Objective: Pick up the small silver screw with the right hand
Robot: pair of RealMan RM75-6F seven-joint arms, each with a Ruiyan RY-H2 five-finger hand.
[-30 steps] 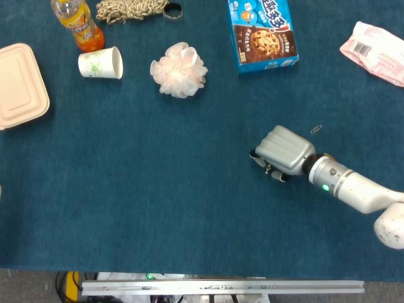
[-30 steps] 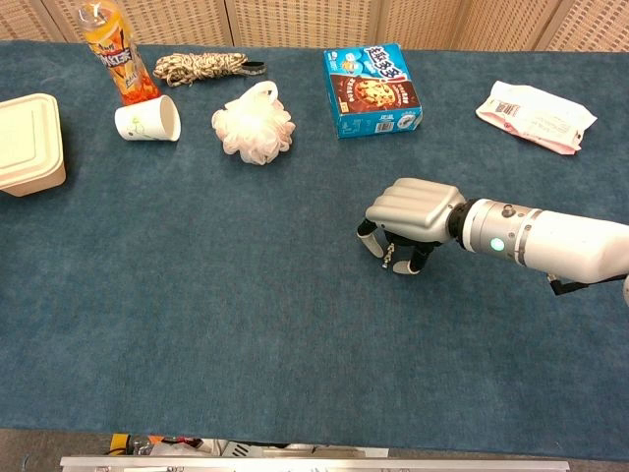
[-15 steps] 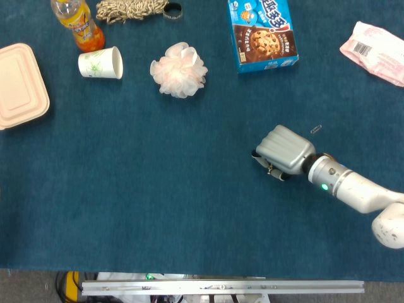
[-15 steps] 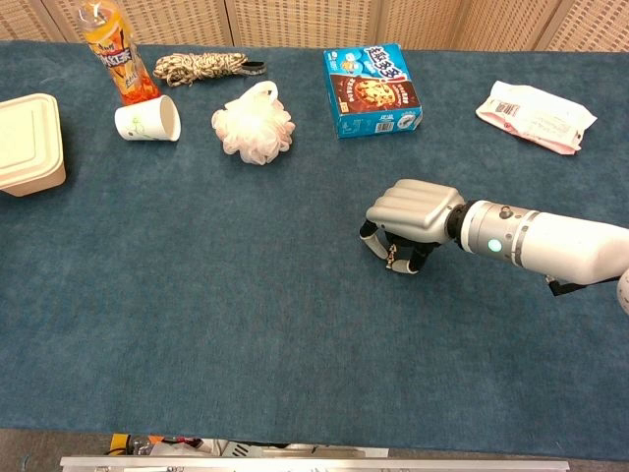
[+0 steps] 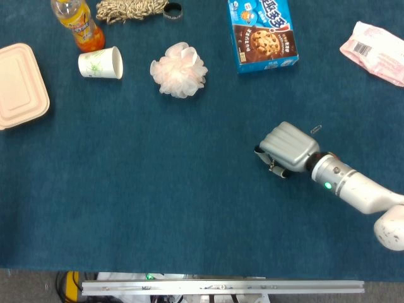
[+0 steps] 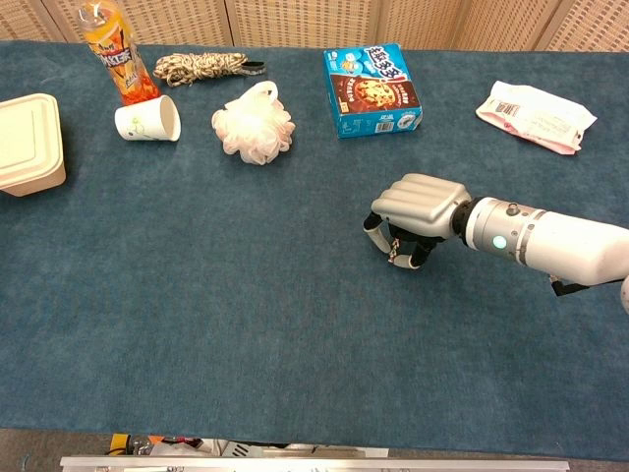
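Observation:
My right hand [image 5: 288,147] hovers low over the blue cloth right of the middle, palm down with its fingers curled under. In the chest view the same right hand [image 6: 421,208] pinches a small silver screw [image 6: 393,257] between its fingertips, just above the cloth. The head view shows only a glint of that screw [image 5: 272,167] under the hand's near edge. My left hand is in neither view.
A thin silver clip-like piece [image 5: 315,129] lies just behind the right hand. Further back are a blue cookie box [image 5: 262,33], a pink bath pouf [image 5: 179,69], a paper cup [image 5: 101,64], an orange drink bottle [image 5: 79,24], a rope coil [image 5: 129,9], a beige lunch box [image 5: 19,85] and a pink packet [image 5: 375,50].
The right hand has drawn its fingers in tighter around the screw and shifted slightly right. Nothing else has moved.

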